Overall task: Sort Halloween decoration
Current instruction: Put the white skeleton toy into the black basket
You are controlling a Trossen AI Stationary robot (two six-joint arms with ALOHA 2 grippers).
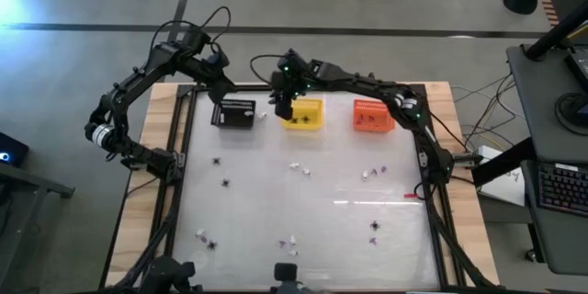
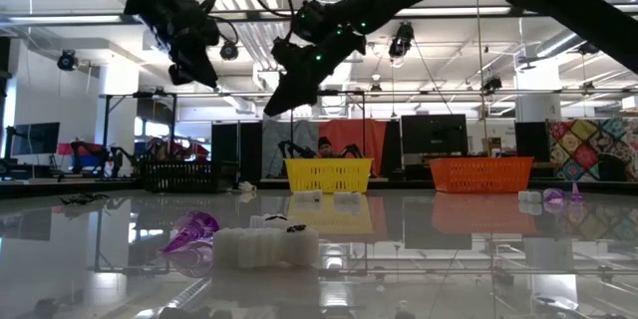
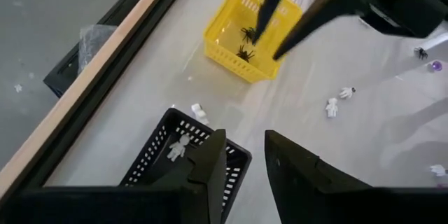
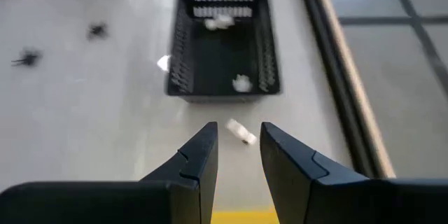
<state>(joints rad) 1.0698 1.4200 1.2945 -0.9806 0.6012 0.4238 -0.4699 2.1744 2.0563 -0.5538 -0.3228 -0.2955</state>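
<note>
Tiny trinkets lie scattered on the white table: black spiders [image 1: 217, 159], white bits [image 1: 296, 166] and purple bits [image 1: 383, 170]. The black basket [image 1: 236, 113] holds white bits [image 4: 241, 82], and the yellow basket [image 1: 303, 114] holds two black spiders [image 3: 246, 35]. One white bit [image 4: 240, 132] lies on the table just outside the black basket. My left gripper [image 3: 245, 161] hovers open and empty above the black basket's far side. My right gripper [image 4: 238, 150] hangs open and empty above the gap between the black and yellow baskets.
The orange basket [image 1: 373, 116] stands at the far right of the basket row, with small bits inside. A dark frame rail [image 1: 184, 119] and the wooden border run along the table's edges. Most trinkets lie in the table's middle and near half.
</note>
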